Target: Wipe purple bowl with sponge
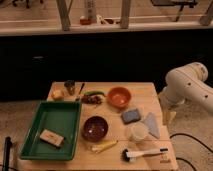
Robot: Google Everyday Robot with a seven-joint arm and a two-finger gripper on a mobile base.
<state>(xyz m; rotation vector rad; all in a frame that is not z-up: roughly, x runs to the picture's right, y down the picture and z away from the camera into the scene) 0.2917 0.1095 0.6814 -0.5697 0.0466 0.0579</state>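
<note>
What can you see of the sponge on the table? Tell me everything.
The sponge is a small blue-grey rectangular pad, soft-looking, lying flat on the wooden table, between the orange bowl and a pale round tub, right of the purple bowl. Nothing holds it; the end effector hangs open above the table's right edge, on the white arm.

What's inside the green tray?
Just a tan block near the front of the green tray. The floor under it is hidden. The gripper hangs open above the table's right edge; the arm is right of the table.
</note>
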